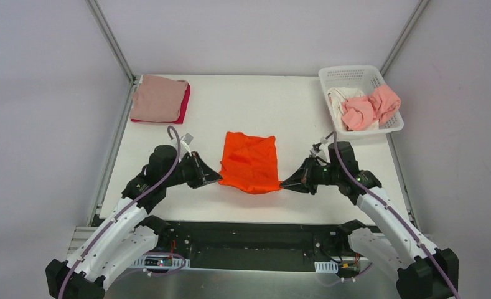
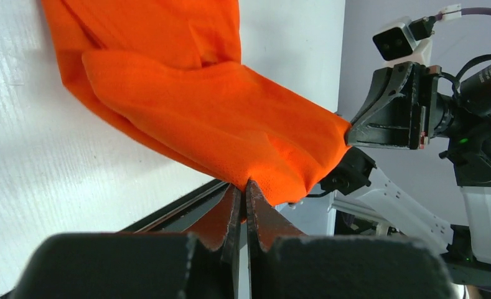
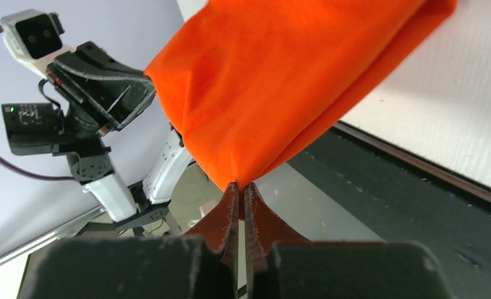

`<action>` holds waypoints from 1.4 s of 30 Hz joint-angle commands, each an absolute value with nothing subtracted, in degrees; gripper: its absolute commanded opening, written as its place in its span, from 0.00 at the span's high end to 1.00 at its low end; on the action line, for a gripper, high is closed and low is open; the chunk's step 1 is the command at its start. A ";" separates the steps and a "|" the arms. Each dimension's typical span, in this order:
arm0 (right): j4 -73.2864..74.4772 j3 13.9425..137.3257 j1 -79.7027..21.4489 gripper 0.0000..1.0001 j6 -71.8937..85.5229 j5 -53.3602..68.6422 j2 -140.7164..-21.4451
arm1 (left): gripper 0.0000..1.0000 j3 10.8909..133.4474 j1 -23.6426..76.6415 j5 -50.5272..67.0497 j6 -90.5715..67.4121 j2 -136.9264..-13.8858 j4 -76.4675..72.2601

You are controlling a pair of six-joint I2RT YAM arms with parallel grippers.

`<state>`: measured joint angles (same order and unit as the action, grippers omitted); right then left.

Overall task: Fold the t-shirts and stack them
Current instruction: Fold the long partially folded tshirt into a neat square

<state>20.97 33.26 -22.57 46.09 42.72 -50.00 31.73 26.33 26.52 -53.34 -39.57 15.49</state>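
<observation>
Orange t-shirt (image 1: 250, 162) pinched between grippers (image 1: 219, 179) (image 1: 282, 185).

The orange t-shirt (image 1: 250, 163) is soft, matt cloth with a fine fuzzy weave. The table (image 1: 280, 106) is matt white with a faint grain, the basket (image 1: 355, 75) white plastic lattice. The left end effector (image 2: 243, 190) and right end effector (image 3: 241, 190) look like dull black plastic

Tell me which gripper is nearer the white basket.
Right. The right gripper holds the orange shirt at its corner toward the basket; the left gripper holds the opposite corner, farther off.
</observation>
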 commanded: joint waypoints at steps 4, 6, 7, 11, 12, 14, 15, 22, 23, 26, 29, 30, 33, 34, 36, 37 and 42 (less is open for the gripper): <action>24.40 40.77 -22.39 1.00 46.69 45.80 -52.62 | 1.00 38.87 26.81 24.14 -53.44 -42.75 18.90; 22.50 42.20 -21.82 1.00 46.59 45.23 -54.81 | 1.00 40.86 26.74 21.62 -52.46 -45.13 18.98; 21.72 43.18 -21.47 1.00 46.28 45.03 -56.05 | 1.00 41.92 26.73 20.81 -52.06 -46.48 18.98; 20.32 47.30 -19.41 1.00 44.67 43.92 -60.55 | 1.00 45.88 26.36 18.75 -49.97 -52.23 18.98; 19.27 47.97 -19.00 1.00 44.87 43.54 -61.23 | 1.00 46.60 26.04 18.15 -49.76 -53.22 18.98; 17.35 49.15 -17.98 1.00 45.24 43.52 -62.55 | 1.00 48.27 25.24 16.62 -48.93 -55.21 18.94; 16.79 49.72 -17.61 1.00 45.40 43.66 -63.33 | 1.00 48.94 24.86 16.18 -48.74 -55.92 18.90; 14.47 53.13 -15.24 1.00 45.29 45.30 -70.39 | 1.00 54.05 21.31 16.86 -46.53 -63.42 18.61; 14.09 53.48 -14.88 1.00 45.26 45.53 -71.57 | 1.00 54.77 20.81 17.26 -46.43 -64.82 18.30; 13.52 55.13 -14.04 1.00 44.77 45.74 -75.32 | 1.00 55.92 19.38 18.92 -46.20 -69.21 16.74; 11.60 56.21 -13.15 1.00 45.33 46.15 -79.03 | 1.00 57.83 18.23 18.76 -45.41 -73.43 15.64; 10.33 56.39 -12.84 1.00 45.76 46.60 -80.29 | 1.00 58.50 17.64 18.89 -45.11 -74.83 15.37; 8.03 57.20 -11.96 1.00 46.45 47.68 -84.25 | 1.00 60.59 16.54 19.85 -44.71 -79.60 14.50; 7.52 57.65 -11.73 1.00 46.44 47.86 -85.69 | 1.00 61.32 16.18 20.20 -44.57 -81.22 14.16; 6.67 58.36 -11.33 1.00 46.55 47.63 -88.73 | 1.00 62.60 15.56 20.91 -44.44 -84.28 13.62; 6.27 58.74 -11.12 1.00 46.59 47.37 -89.97 | 1.00 63.31 15.23 21.38 -44.36 -85.75 13.36; 3.85 60.70 -10.69 1.00 46.93 46.22 -95.25 | 1.00 67.17 14.51 23.86 -43.77 -93.71 12.27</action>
